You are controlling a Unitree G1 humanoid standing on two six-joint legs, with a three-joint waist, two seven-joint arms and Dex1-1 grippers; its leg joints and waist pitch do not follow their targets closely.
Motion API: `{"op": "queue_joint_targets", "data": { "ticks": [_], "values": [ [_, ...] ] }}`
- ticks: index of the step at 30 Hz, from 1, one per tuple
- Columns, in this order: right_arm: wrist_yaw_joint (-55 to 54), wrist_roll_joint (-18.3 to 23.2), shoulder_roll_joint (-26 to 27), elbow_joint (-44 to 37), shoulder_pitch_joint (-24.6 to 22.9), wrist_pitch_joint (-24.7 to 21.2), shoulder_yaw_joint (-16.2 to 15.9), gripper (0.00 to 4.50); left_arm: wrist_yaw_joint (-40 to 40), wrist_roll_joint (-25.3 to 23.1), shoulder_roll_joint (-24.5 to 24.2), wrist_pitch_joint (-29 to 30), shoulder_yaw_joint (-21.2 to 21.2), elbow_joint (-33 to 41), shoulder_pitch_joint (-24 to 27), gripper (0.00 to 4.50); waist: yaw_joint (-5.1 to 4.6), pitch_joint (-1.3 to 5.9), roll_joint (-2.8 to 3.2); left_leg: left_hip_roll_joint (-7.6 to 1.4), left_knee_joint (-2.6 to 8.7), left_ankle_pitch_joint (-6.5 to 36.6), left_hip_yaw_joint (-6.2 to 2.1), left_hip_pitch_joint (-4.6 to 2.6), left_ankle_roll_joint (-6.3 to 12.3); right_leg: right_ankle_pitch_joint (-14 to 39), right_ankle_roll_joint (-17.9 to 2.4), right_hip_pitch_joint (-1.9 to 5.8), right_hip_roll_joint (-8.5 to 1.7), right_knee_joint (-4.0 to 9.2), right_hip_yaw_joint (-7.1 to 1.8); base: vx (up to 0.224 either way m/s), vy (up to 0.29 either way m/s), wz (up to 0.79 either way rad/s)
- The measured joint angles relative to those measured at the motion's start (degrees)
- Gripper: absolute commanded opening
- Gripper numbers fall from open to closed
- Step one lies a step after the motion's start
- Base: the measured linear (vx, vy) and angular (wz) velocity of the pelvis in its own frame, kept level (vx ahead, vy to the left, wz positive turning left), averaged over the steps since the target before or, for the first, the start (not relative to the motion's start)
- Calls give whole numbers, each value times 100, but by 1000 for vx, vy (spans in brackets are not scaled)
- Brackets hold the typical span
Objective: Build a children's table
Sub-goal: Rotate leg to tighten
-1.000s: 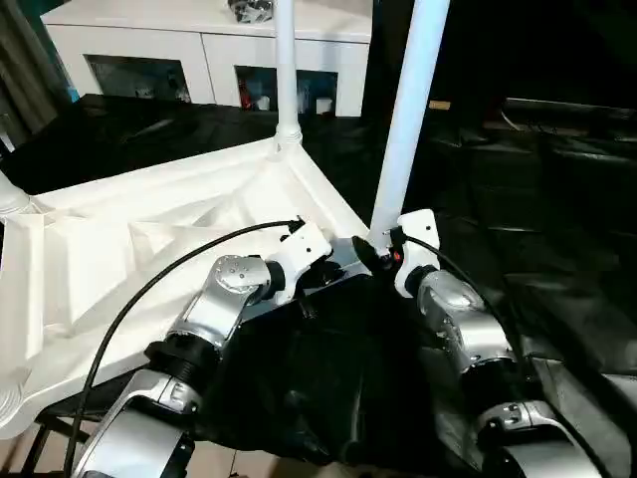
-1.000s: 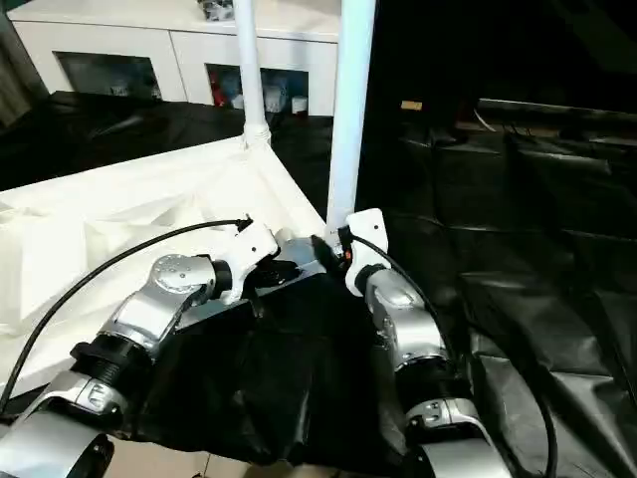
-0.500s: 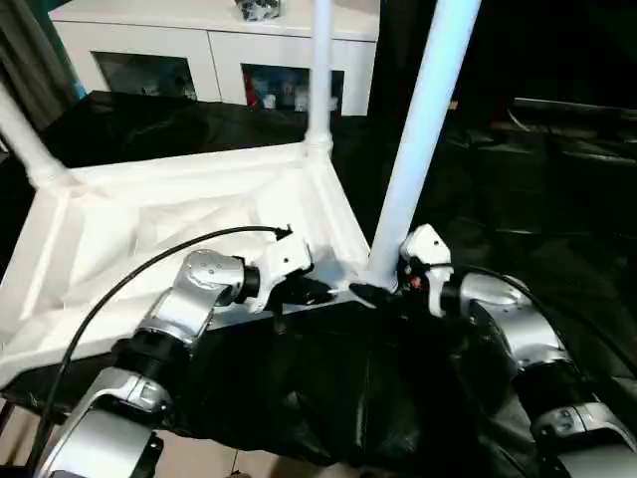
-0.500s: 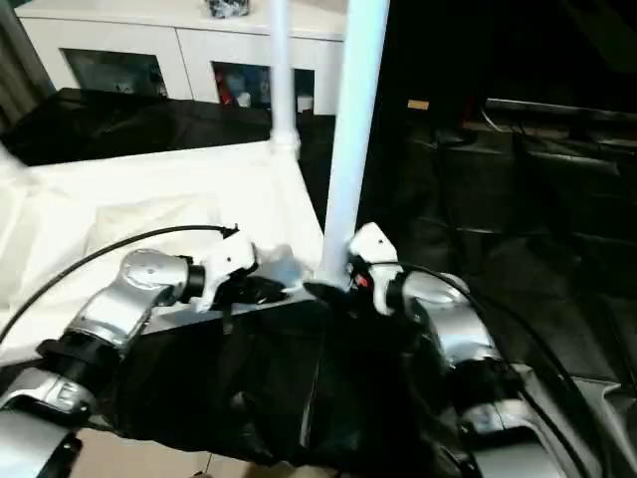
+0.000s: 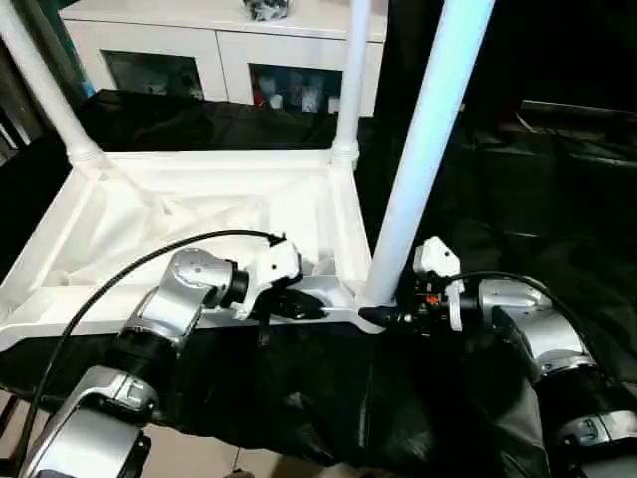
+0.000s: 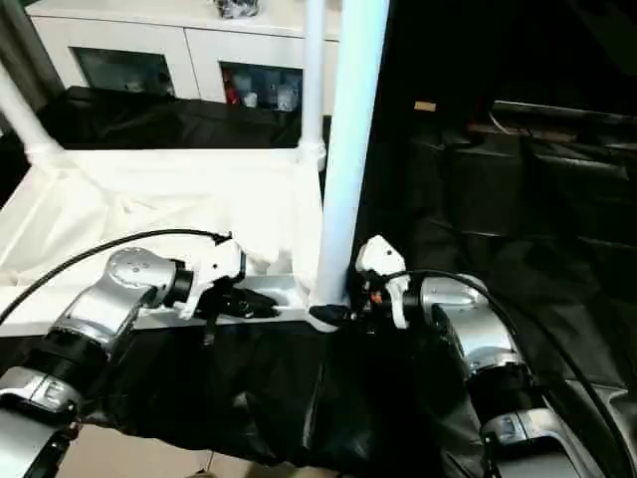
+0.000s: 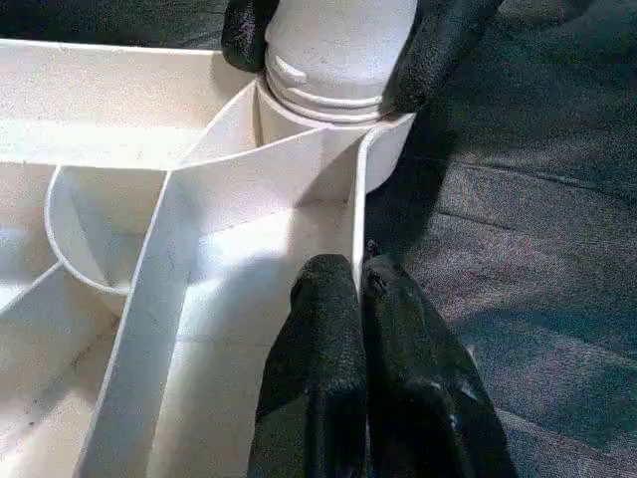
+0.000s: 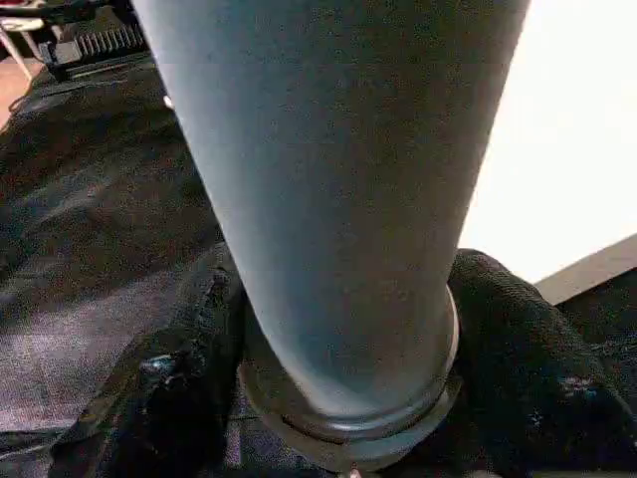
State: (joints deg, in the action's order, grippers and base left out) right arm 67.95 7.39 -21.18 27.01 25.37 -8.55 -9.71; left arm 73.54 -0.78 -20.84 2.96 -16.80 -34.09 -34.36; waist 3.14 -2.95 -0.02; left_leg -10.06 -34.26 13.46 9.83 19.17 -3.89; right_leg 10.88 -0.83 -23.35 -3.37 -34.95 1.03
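Table top (image 5: 189,214) is lying upside down, ribbed underside up, on the black-draped table (image 5: 518,189). Far-left leg (image 5: 45,85) is standing in its corner socket, tilting a bit toward the left edge.

L gripper (image 5: 309,304) is reaching in at the top's near rim, close to the near-right corner. In the left wrist view its two fingers (image 7: 323,398) are pressing together w/ the thin rim wall (image 7: 355,239) pinched between them, so it's clamping that wall.

Far-right leg (image 5: 348,80) is standing upright in its socket behind.

Near-right leg (image 5: 423,149) is rising from the corner socket (image 7: 328,149) nearest the robot. R gripper (image 5: 383,317) is sitting at this leg's base; in the right wrist view its black fingers (image 8: 189,368) are wrapping the flared end on both sides, gripping it.

White cabinet (image 5: 229,45) w/ glass doors is standing at the back.
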Motion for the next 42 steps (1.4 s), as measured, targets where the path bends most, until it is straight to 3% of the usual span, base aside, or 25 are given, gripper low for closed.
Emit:
{"op": "queue_joint_targets", "data": {
  "ticks": [6, 10, 14, 20, 21, 22, 27, 30, 39, 42],
  "values": [
    [-314, -1, 121, 46, -43, 15, 104, 267, -262, -44, 111, -133, 12, -84, 0, 0, -1, 1, -1, 0, -3, -1, 0, -9, -2, -1, -1, 7, 0, -3, 0, 0, 0, 0],
    [-2108, -133, 839, 450, 31, 60, 583, 266, -1415, -315, 516, -27, 211, -274, -46, 0, -122, 4, -3, 3, -7, -10, -1, -19, -34, -6, -6, 22, -1, 1, -7, 0, 0, 0],
    [-3468, -233, 1349, 684, 155, 96, 922, 266, -2218, -421, 998, 281, 273, -315, -72, 0, -167, 4, -6, 4, -7, -14, -1, -18, -31, -7, -4, 22, -1, 3, -9, 0, 0, 0],
    [-4405, -349, 1685, 758, 242, 157, 1009, 266, -2657, -537, 1193, 420, 270, -320, -129, 0, -154, 14, 10, 4, 12, -13, -4, -17, -32, -7, -3, 21, 0, 2, -7, 0, 0, 0],
    [-4568, -367, 1780, 820, 277, 195, 1053, 321, -2736, -581, 1214, 408, 271, -320, -129, 0, -160, 14, 10, 4, 12, -13, -4, -17, -32, -7, -3, 21, 0, 2, -7, 0, 0, 0],
    [-4643, -370, 1821, 866, 303, 223, 1068, 321, -2769, -604, 1221, 397, 270, -320, -129, 0, -166, 14, 10, 4, 12, -13, -4, -17, -32, -7, -3, 21, 0, 2, -7, 0, 0, 0],
    [-4674, -368, 1868, 925, 343, 283, 1098, 378, -2749, -670, 1207, 320, 233, -297, -129, 0, -160, 13, 10, 4, 13, -12, -4, -12, -33, -7, -2, 19, 0, 8, -7, 0, 0, 0],
    [-4551, -478, 1780, 926, 349, 388, 956, 404, -2525, -622, 1104, 285, 177, -230, -127, 0, -153, 11, 10, 4, 26, -12, -4, -5, -33, -5, 0, 9, 0, 9, -6, 0, 0, 0],
    [-3276, -512, 1136, 1115, 449, 670, 653, 404, -1653, -391, 681, -18, 133, -162, -75, 0, -129, 6, 14, 4, 34, -30, -4, 27, -2, -2, 1, -15, 1, 13, -2, 0, 0, 0],
    [-2206, -355, 726, 869, 379, 596, 373, 404, -1296, -291, 504, -98, 122, -169, -75, 0, -120, 4, 14, 2, 34, -30, -4, 27, -2, -2, 0, -14, 1, 12, 0, 0, 0, 0]
  ]
}}
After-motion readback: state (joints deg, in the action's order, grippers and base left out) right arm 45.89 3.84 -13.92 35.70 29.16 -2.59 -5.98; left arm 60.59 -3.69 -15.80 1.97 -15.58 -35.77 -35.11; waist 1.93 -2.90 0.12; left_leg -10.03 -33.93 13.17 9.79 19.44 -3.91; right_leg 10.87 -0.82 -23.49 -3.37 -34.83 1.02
